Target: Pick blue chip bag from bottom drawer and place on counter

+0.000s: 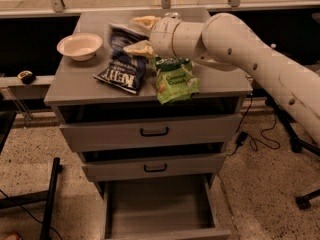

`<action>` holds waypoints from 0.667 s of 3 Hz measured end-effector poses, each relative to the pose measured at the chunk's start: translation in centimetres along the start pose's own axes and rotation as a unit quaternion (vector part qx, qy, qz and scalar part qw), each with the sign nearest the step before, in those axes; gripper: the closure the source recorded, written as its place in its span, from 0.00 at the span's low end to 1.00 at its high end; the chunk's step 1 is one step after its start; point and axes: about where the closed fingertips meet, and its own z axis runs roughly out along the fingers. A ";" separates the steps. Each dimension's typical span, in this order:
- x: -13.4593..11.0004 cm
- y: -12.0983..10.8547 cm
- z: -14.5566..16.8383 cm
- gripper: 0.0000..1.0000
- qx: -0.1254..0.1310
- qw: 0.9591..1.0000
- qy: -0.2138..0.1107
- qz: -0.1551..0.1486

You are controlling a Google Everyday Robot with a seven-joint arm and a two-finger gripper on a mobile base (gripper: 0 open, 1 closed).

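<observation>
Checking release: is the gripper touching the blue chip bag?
Cannot tell. In the camera view the gripper overlaps the top of the blue chip bag on the counter; neither contact nor gap shows.

My gripper hangs over the middle of the counter, at the upper end of the blue bag. The arm crosses in from the right and closes off that side. A green bag lies just beside the blue bag, reaching the front edge. A bowl takes the back left corner. I find bare counter at front left and along the back. The bottom drawer stands open, reachable from above and in front.
</observation>
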 end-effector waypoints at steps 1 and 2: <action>-0.6 -0.4 -0.6 0.00 -0.007 1.000 0.023 -0.007; -1.6 -1.4 -2.9 0.00 -0.001 0.999 0.046 -0.005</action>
